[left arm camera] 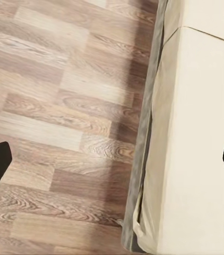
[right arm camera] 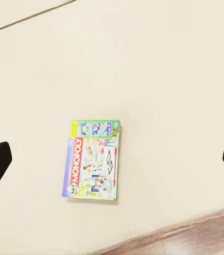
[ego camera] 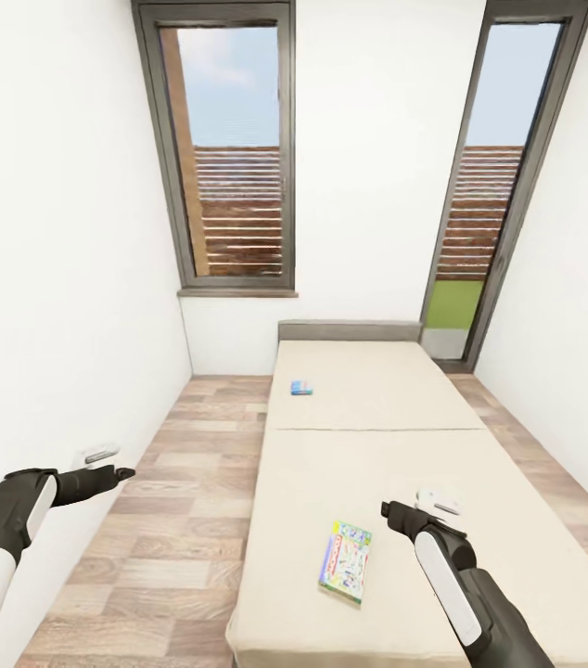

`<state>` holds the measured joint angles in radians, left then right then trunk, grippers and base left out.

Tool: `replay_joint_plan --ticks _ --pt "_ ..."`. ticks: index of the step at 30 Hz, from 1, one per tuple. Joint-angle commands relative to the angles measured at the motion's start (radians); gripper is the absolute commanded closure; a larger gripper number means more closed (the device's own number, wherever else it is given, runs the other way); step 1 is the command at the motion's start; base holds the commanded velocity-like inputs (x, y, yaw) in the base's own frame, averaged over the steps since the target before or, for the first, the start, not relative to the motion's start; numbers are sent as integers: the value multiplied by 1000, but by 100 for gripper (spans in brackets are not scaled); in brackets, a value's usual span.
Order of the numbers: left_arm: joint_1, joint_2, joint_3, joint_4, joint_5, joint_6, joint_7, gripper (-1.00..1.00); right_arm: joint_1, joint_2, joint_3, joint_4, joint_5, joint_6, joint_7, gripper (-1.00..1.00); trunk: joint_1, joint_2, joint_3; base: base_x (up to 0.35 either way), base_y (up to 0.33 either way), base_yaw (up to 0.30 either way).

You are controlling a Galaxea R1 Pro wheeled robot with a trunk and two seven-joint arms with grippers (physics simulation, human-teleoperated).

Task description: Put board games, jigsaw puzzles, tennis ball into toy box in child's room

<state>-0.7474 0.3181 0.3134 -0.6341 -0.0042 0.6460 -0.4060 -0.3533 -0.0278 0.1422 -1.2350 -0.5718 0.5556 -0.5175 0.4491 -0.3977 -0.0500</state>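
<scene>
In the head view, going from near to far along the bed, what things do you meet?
Large board game → right gripper → seam between the two mattress halves → small blue board game → grey headboard.

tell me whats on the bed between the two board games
Nothing: in the head view, only bare beige mattress and the seam between its two halves lie between the blue game and the pale-green game on the bed.

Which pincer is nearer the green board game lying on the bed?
Right. The right pincer hangs open above the bed, just beside the green board game. The left pincer is out over the wood floor, well off the bed.
</scene>
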Motion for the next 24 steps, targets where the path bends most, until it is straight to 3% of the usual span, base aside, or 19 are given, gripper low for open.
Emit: replay_joint_plan --ticks 1,13,19,24 --pt "-1 -1 4 -1 -1 7 -4 -100 -1 -1 3 -1 -10 1 -10 -100 1 -2 -3 112 -149 72" --pt "-1 -5 4 -1 0 7 -5 -100 -1 -1 4 0 -10 2 -9 -100 1 -2 -3 46 -25 11" --pt "-1 -5 4 -1 0 7 -5 -100 -1 0 33 1 -10 5 -14 -100 1 -2 -3 2 -1 0" --pt "-1 -4 4 -1 0 7 -6 -100 -23 27 45 -23 -10 27 -37 -100 1 -2 -3 0 0 0"
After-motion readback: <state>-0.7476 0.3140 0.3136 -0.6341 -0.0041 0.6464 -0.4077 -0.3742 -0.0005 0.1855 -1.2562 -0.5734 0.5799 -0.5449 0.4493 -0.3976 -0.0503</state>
